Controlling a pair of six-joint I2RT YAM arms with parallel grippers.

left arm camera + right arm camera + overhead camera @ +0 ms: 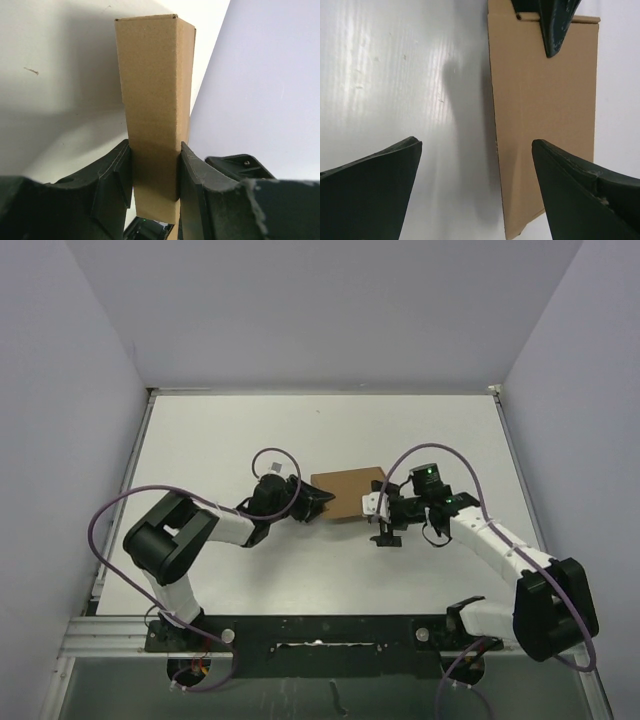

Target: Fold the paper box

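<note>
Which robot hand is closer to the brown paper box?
Left. The left gripper is clamped on one end of the paper box; the right gripper stands open at the other end, not gripping it.

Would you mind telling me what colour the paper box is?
Plain brown, with no print; the paper box shows best in the left wrist view.

Lab test cell — white table (230, 430), plain walls (330, 310)

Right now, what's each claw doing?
Left claw: closed on the paper box.
Right claw: open, gripping nothing.
</note>
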